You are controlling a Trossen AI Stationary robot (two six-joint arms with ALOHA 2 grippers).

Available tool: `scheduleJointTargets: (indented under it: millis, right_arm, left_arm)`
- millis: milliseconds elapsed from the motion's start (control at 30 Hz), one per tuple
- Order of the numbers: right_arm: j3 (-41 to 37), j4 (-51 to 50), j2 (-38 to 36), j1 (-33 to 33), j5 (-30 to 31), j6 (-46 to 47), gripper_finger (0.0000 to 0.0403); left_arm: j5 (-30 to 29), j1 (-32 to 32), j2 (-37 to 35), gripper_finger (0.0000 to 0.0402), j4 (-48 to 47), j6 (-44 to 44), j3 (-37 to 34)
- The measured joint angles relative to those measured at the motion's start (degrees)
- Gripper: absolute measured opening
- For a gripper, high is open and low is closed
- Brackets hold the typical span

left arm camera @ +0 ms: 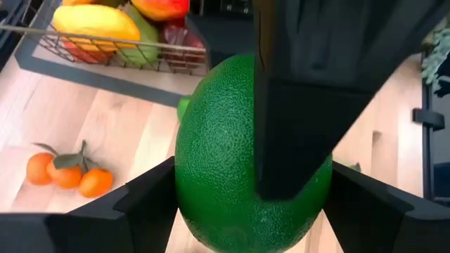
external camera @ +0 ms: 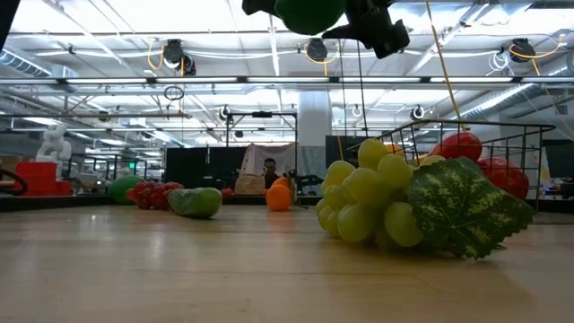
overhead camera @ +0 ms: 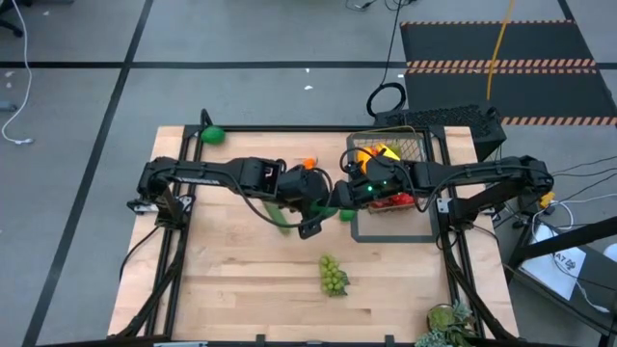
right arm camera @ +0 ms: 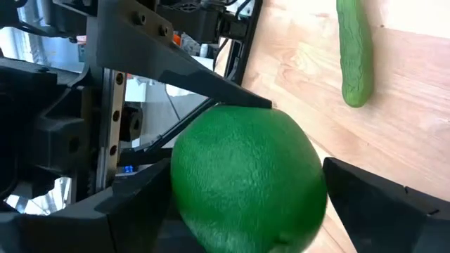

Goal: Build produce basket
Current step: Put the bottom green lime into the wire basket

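Nearest the front edge: green grape bunch (overhead camera: 333, 277) lying flat on the wooden table (overhead camera: 222, 289), long axis running roughly front to back; in the low view its leaf faces the camera. Behind that, mid-table and lifted clear of the wood, both grippers meet on one lime (left arm camera: 246, 154). Left gripper (overhead camera: 328, 204) comes in from the left, its fingers (left arm camera: 140, 207) pinching the lime on both sides. Right gripper (overhead camera: 345, 198) comes in from the basket side, jaws set wide around the same lime; one of its fingers lies across the lime's face in the left wrist view, and in the right wrist view the lime looks to be in contact with both pads. The lime is slightly egg-shaped; its long axis appears to run along the left fingers' length, not across their gap. Below and just left of the grippers, a cucumber (overhead camera: 278, 214) lies on the table, long axis roughly front to back, slightly skewed. Further back, a cluster of oranges (overhead camera: 308, 164) with leaves. Back right, the wire basket (overhead camera: 416, 145) stands on a flat dark tray, holding a banana (left arm camera: 95, 21) laid lengthwise along the wire wall, a mango (left arm camera: 160, 7) and red fruit. Far back-left corner: a lone green fruit (overhead camera: 212, 134).
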Motion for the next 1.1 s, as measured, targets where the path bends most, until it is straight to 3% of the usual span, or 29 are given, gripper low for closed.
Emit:
scheduleJointTargets:
  millis: [400,600,867,1100]
  right_arm:
    - [0.0,-0.1,0.0,-0.1,0.0,-1.2,0.0303]
    - [-0.1,-0.6,0.1,-0.1,0.0,-1.4,0.0311]
    - [-0.1,-1.6,-1.7,-1.3,-6.2,-2.6,0.031]
    - [-0.1,-5.4,-5.8,-4.1,-9.3,-3.3,0.031]
  left_arm:
    - [-0.8,-0.2,0.0,0.0312,0.7,1.1,0.0]
    - [-1.2,-0.9,0.0,0.0387,0.4,1.7,0.0]
    - [-1.5,-0.9,0.0,0.0367,-11.6,-1.9,0.0]
    - [-2.5,-0.8,0.0,0.0378,-20.6,-3.0,0.0]
